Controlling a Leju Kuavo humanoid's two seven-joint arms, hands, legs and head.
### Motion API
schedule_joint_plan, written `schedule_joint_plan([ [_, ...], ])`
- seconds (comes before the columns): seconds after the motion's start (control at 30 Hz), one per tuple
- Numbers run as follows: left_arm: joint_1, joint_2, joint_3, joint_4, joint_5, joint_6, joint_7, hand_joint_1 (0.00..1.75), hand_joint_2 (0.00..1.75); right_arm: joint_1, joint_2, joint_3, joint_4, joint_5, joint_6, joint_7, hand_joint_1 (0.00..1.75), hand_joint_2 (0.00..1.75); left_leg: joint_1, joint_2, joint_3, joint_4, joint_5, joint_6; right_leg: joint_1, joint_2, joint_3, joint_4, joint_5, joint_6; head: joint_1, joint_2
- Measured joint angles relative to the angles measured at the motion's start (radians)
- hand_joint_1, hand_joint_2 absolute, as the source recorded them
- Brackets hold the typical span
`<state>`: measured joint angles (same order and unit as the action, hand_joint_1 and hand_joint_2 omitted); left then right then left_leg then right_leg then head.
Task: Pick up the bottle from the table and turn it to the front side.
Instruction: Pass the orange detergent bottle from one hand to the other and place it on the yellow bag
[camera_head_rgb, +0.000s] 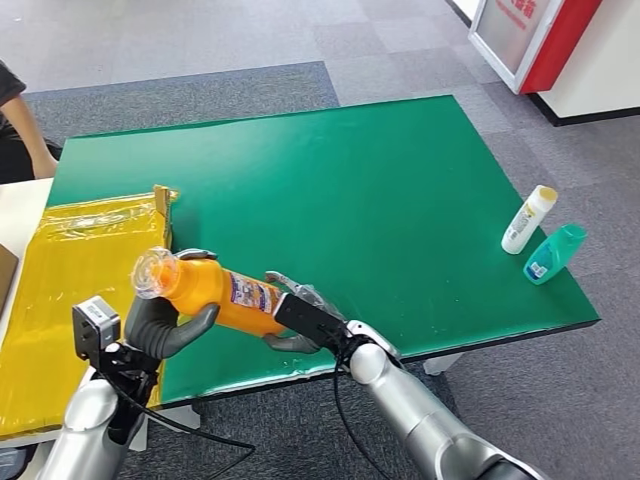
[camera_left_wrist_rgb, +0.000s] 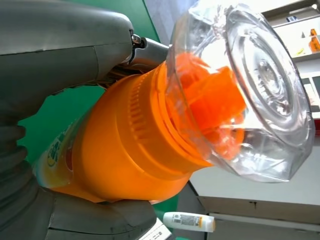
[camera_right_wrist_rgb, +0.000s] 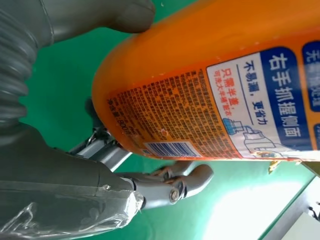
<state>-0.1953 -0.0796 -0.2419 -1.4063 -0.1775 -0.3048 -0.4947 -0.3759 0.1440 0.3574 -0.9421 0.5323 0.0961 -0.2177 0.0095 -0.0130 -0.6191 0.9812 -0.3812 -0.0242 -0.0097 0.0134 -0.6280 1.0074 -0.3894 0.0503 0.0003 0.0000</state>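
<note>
An orange bottle (camera_head_rgb: 226, 290) with a clear cap (camera_head_rgb: 151, 272) lies roughly level in the air over the green table's (camera_head_rgb: 340, 180) front left corner. My left hand (camera_head_rgb: 162, 325) grips its neck end just behind the cap. At the base end, my right hand (camera_head_rgb: 302, 315) holds it. In the left wrist view the bottle (camera_left_wrist_rgb: 124, 140) and clear cap (camera_left_wrist_rgb: 245, 90) loom close, with my left hand (camera_left_wrist_rgb: 56, 50) around the shoulder. In the right wrist view the bottle (camera_right_wrist_rgb: 226, 75) shows fine print and a barcode (camera_right_wrist_rgb: 170, 148); my right hand (camera_right_wrist_rgb: 56, 175) has its thumb on one side and its fingers along the other.
A white bottle (camera_head_rgb: 528, 220) and a teal bottle (camera_head_rgb: 555, 252) stand near the table's right edge. A yellow film-wrapped box (camera_head_rgb: 75, 270) sits left of the table. A person's arm (camera_head_rgb: 19, 120) is at the far left. A red and white stand (camera_head_rgb: 528, 40) is at the back right.
</note>
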Motion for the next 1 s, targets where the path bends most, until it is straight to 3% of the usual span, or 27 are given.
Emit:
schedule_joint_plan([
  [0.23,-0.021,0.023,-0.035,-0.040,-0.258,0.141,0.047,1.75,1.75,0.022,-0.004,-0.017,-0.018,0.000,-0.013,0.005,0.00,1.75,0.000,0.000,0.000,0.000,0.000,0.000,0.000,0.000,0.000,0.000,0.000,0.000,0.000,0.000],
  [0.47,-0.106,0.114,-0.066,-0.069,-0.552,0.228,0.156,1.75,1.75,0.048,-0.010,-0.051,-0.064,-0.007,-0.011,0.004,0.00,1.75,0.000,0.001,0.000,0.000,0.001,-0.001,0.000,0.000,-0.001,0.000,0.001,-0.001,0.000,0.000],
  [0.7,-0.240,0.242,-0.153,-0.050,-0.666,0.130,0.245,1.75,1.75,0.069,-0.017,-0.074,-0.088,-0.014,-0.004,-0.001,0.00,1.75,0.000,0.001,0.000,0.000,0.001,-0.001,0.001,0.000,-0.002,0.000,0.001,-0.001,0.000,0.000],
  [1.0,-0.404,0.369,-0.363,0.064,-0.696,-0.059,0.382,1.75,1.75,0.098,-0.030,-0.096,-0.117,-0.031,0.005,-0.005,0.00,1.75,0.000,0.001,0.000,0.000,0.001,-0.001,0.000,0.001,-0.002,0.000,0.001,-0.001,0.000,0.000],
])
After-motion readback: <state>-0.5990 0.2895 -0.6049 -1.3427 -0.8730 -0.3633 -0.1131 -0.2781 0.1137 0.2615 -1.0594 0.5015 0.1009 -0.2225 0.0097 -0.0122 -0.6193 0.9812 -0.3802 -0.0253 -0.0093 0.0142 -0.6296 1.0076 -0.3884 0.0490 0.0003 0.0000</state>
